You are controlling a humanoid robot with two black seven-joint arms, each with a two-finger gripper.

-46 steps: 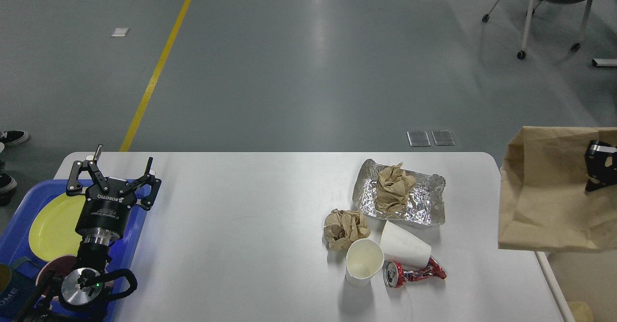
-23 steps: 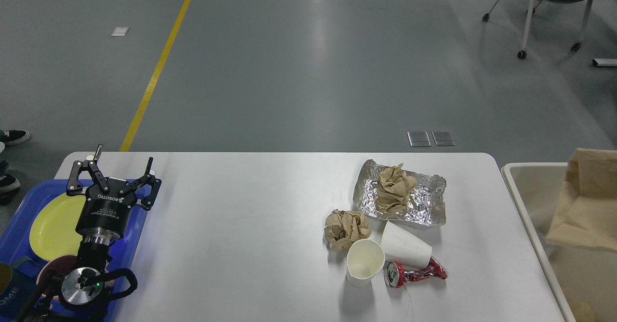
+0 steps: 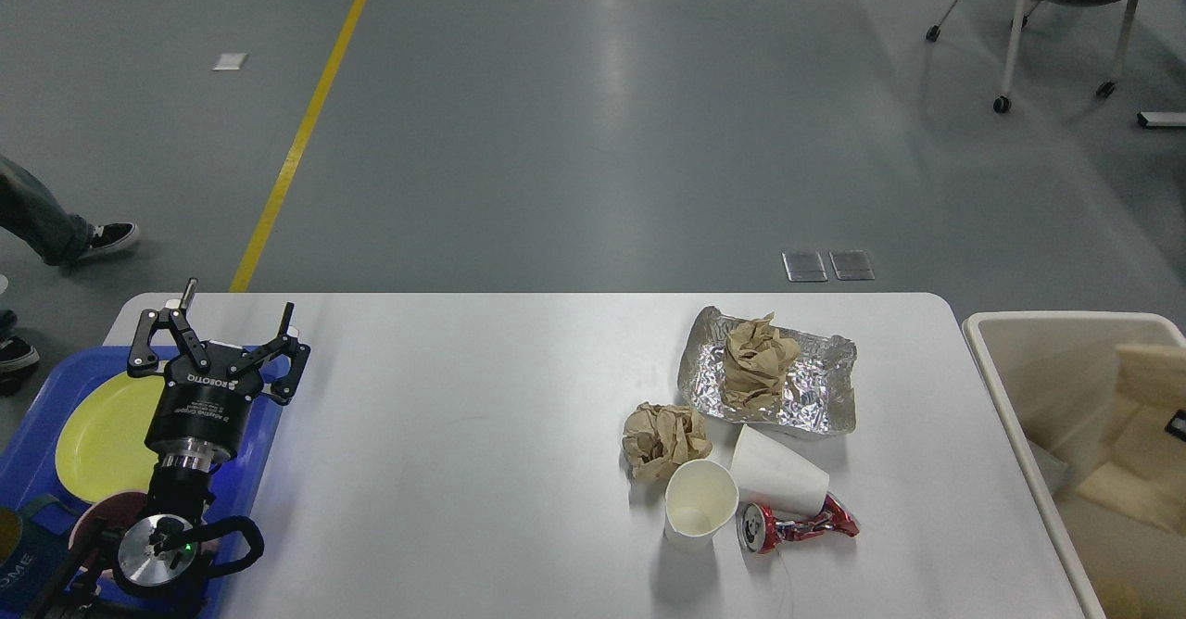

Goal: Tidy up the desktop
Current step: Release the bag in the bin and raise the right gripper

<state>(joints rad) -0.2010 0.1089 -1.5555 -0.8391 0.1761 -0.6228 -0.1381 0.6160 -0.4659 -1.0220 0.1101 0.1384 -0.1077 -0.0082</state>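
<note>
The head view is showing the desktop [image 3: 482, 471], a big white table that is filling most of the lower part of the picture. The left gripper [image 3: 222, 327] is hanging over the left end of the table with its two fingers spread wide and nothing between them. It is sitting above a blue tray [image 3: 269, 424] that is holding a yellow plate [image 3: 102, 434]. The right gripper is hard to find; only a tiny dark bit is peeking in at the right edge, so I cannot see how its fingers are standing.

On the right half of the table, a foil tray [image 3: 815, 387] is holding a brown paper ball [image 3: 755, 360]. Another crumpled paper ball [image 3: 660, 438] is lying just in front of it. A white cup [image 3: 700, 500] is standing upright, touching a second white cup [image 3: 778, 475] that is lying on its side. A squashed red can [image 3: 797, 524] is lying just beside them. A cream bin [image 3: 1010, 397] is standing beside the right end of the table, with a brown paper [image 3: 1144, 415] bag being lowered into it by the right gripper.
</note>
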